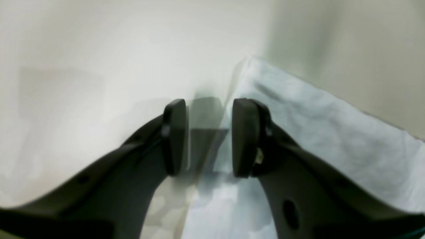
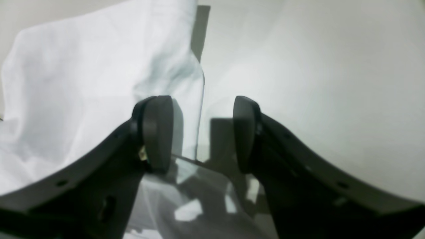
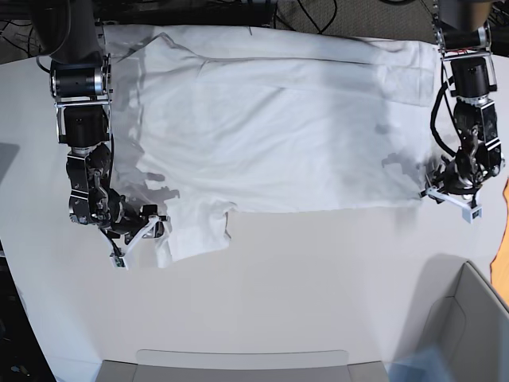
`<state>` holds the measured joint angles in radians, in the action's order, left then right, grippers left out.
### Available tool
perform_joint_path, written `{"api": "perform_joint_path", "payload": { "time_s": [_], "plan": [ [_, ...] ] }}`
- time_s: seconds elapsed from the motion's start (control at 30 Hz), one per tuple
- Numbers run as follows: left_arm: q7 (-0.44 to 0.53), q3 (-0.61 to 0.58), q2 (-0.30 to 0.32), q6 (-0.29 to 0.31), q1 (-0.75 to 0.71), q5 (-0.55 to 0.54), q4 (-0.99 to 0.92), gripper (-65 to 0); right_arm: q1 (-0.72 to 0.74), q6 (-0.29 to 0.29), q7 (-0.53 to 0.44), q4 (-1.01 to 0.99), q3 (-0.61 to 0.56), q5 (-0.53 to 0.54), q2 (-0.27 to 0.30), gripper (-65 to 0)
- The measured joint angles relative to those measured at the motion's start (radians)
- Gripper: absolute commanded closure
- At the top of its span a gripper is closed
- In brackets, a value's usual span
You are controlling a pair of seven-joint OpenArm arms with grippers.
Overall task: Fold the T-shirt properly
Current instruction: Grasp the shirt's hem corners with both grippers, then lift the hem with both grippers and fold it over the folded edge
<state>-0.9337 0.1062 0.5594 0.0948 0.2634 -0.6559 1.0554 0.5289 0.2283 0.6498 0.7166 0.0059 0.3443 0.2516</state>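
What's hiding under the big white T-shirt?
Only the white table shows around the T-shirt, which lies spread flat. Whatever is beneath is covered by the cloth, so nothing there can be seen.

The T-shirt (image 3: 278, 135) is showing as soft, matt white cloth, wrinkled and faintly creased, the table (image 3: 302, 286) beneath is looking smooth and slightly glossy in off-white, and the jaws of both grippers are appearing as dark, matt moulded plastic with smooth pads.
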Motion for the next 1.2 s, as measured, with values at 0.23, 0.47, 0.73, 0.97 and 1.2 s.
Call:
{"api": "perform_joint_path", "payload": {
  "time_s": [0.23,0.47,0.73,0.97,1.2],
  "plan": [
    [0.037,-0.072,0.006,0.049,0.011,0.000,-0.057,-23.6,0.000,0.000,0.000,0.000,0.000,-0.004,0.000,-29.6],
    [0.071,-0.090,-0.025,0.053,0.022,0.000,-0.075,-23.6,0.000,-0.001,-0.001,0.000,0.000,-0.003,-0.001,-29.6],
    [0.095,-0.090,-0.078,0.053,0.031,0.001,-0.082,-13.0,0.012,-0.014,-0.008,0.000,-0.069,-0.012,0.005,-22.2],
    [0.181,-0.087,-0.080,0.069,0.033,-0.019,-0.128,0.0,0.042,-0.015,-0.027,-0.005,-0.179,-0.018,0.000,0.0],
    [0.188,-0.087,-0.091,0.054,0.016,0.005,-0.043,0.0,0.082,-0.016,-0.011,0.056,-0.189,-0.031,0.003,0.0]
  ]
}}
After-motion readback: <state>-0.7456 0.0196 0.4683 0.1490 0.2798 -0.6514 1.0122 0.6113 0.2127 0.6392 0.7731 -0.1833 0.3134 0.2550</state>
